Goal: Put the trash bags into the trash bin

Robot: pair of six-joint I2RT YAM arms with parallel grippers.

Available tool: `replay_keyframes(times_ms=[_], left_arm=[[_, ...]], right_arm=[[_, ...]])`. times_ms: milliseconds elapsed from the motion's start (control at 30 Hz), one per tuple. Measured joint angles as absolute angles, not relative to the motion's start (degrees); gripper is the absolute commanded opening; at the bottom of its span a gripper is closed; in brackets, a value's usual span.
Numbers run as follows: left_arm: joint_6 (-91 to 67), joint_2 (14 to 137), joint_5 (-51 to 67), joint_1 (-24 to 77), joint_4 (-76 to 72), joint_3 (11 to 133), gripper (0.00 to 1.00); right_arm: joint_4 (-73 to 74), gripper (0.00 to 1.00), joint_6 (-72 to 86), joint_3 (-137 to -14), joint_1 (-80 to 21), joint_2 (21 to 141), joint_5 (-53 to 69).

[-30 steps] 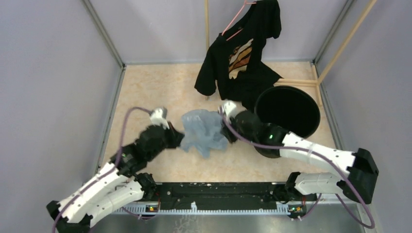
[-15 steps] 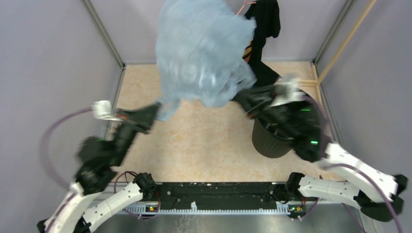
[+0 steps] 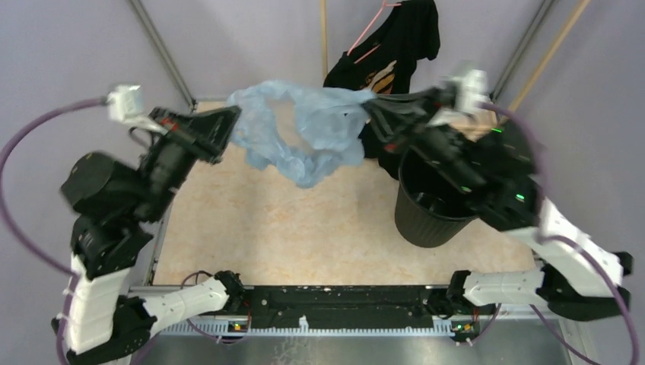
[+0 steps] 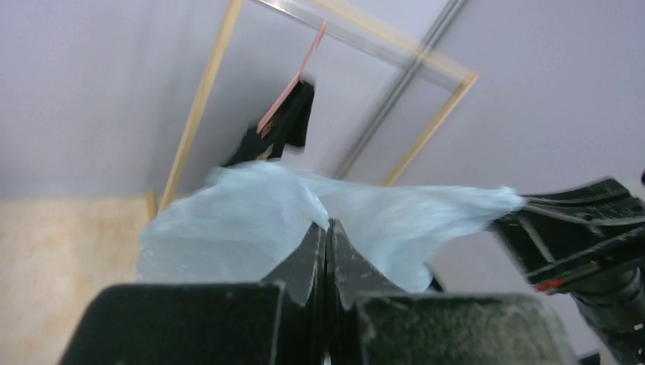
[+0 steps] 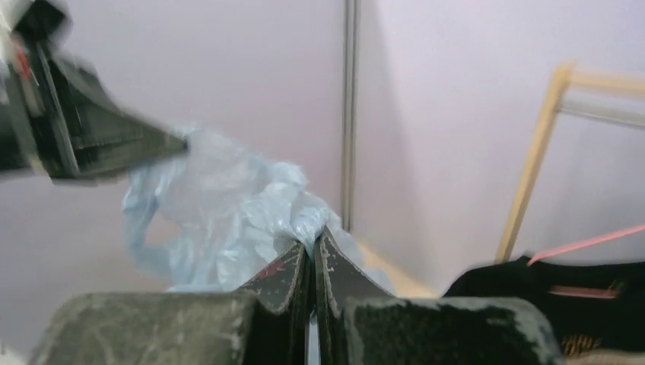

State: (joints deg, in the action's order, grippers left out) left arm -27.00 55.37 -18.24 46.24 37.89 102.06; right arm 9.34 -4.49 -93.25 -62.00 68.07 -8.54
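Note:
The pale blue trash bag (image 3: 304,129) hangs stretched in the air between both grippers, high above the table. My left gripper (image 3: 234,114) is shut on its left edge; the bag fills the left wrist view (image 4: 251,220) above the closed gripper (image 4: 326,226). My right gripper (image 3: 370,103) is shut on its right edge, also seen in the right wrist view (image 5: 312,237) with the bag (image 5: 220,213). The round black trash bin (image 3: 433,205) stands on the table to the right, below my right arm.
A black T-shirt (image 3: 395,46) with an orange print hangs on a pink hanger at the back, close behind the right gripper. Wooden rack poles (image 3: 544,61) stand at the back right. Grey walls enclose the table on three sides.
Both arms lifted the bag from the table high into the air. It billowed up half a second ago and now hangs lower, stretched wide between the grippers.

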Motion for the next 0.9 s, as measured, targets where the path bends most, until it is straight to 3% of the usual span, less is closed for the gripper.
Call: replay_keyframes(times_ms=[67,133,233,367,433,500,667,733,800,900], left_arm=[[-26.2,50.3,-18.5,46.2,32.1,97.7,0.0],[-28.2,40.0,-21.0,46.2,30.1,84.5,0.0],[-35.6,27.5,-23.2,46.1,30.6,61.8,0.0],[-42.9,32.7,-17.8,46.2,41.4,42.3,0.0],[-43.4,37.1,-16.7,46.3,49.5,42.3,0.0],[-41.3,38.2,-17.5,46.3,54.8,49.8,0.0],[-32.1,48.6,-18.0,46.3,51.7,93.5,0.0],[-29.6,50.0,-18.1,46.3,44.4,102.4,0.0],[-28.5,44.6,-19.2,46.3,38.1,97.9,0.0],[-31.4,32.7,-23.0,46.2,34.5,78.2,0.0]], right_arm=[[3.6,0.0,-4.8,-89.9,-62.0,61.7,-8.7],[-1.8,0.0,-3.3,-79.2,-61.9,53.0,-10.9],[-4.7,0.0,3.4,-64.1,-60.9,49.3,-12.4],[3.2,0.0,11.7,-46.6,-60.2,57.6,-8.7],[12.8,0.0,12.2,-44.7,-60.2,60.2,-8.4],[19.3,0.0,10.5,-49.4,-60.2,60.2,-9.4],[18.8,0.0,4.4,-81.6,-60.1,61.9,-10.1],[13.0,0.0,3.1,-87.7,-60.1,59.7,-9.5],[7.9,0.0,2.5,-85.7,-60.1,55.0,-9.4],[0.9,0.0,2.6,-75.0,-58.9,49.2,-10.5]])
